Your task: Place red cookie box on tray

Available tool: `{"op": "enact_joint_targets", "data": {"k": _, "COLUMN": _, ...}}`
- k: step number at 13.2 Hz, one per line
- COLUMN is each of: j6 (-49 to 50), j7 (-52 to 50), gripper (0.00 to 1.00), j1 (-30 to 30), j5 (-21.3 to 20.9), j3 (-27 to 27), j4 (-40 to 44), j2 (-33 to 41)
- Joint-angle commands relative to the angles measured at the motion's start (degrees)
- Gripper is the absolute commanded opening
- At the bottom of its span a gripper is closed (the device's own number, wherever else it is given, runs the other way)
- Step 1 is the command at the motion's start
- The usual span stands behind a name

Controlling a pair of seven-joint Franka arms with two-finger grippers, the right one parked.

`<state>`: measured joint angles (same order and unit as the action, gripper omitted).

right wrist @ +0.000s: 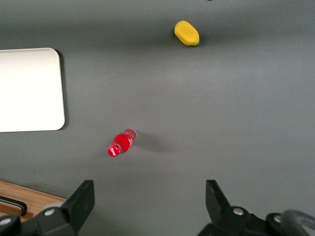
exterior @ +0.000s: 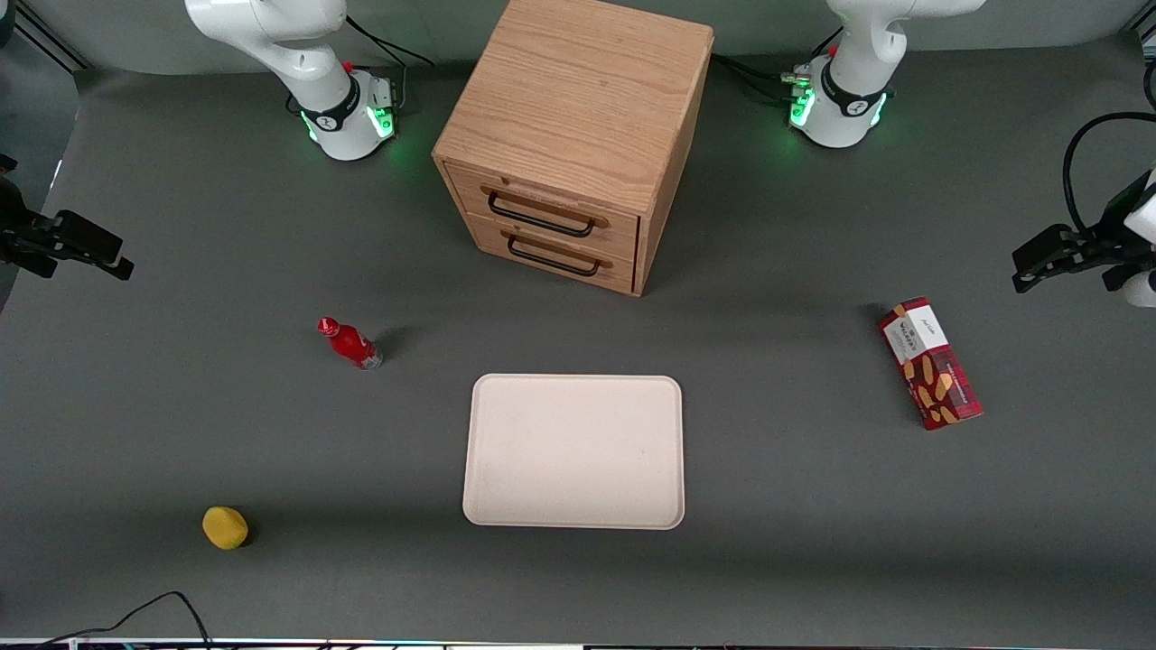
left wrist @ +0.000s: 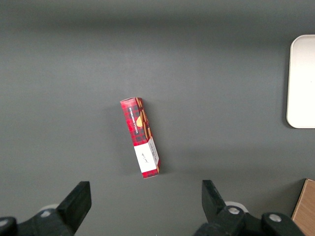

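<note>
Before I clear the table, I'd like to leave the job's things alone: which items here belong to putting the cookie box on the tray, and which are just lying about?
Needed for the job:
red cookie box, lying toward the working arm's end
tray, nothing on it
gripper, fingers open, above the box

Just lying about:
small red bottle
yellow lump
wooden drawer cabinet

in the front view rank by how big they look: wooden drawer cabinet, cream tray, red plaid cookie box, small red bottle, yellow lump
1. light wooden two-drawer cabinet
2. flat cream rectangular tray
3. red plaid cookie box
4. small red bottle and round yellow lump: too alike to rank

The open gripper hovers above the box.
</note>
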<state>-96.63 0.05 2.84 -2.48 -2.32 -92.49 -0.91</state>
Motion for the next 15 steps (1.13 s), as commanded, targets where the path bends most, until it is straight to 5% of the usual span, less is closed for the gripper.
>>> {"op": "enact_joint_targets", "data": {"k": 1, "j6": -1.88, "j7": -1.01, "gripper": 1.00, "j1": -0.29, "j5": 0.46, "j3": -0.14, "j4": -2.59, "j2": -0.76}}
{"op": "enact_joint_targets", "data": {"k": 9, "j6": -21.20, "j7": -1.02, "gripper": 1.00, "j1": -4.41, "j5": 1.42, "j3": -0.23, "j4": -21.31, "j2": -1.98}}
{"op": "enact_joint_targets", "data": {"k": 15, "j6": -30.54, "j7": -1.10, "gripper": 1.00, "j1": -6.71, "j5": 3.52, "j3": -0.23, "j4": -21.59, "j2": -11.82}}
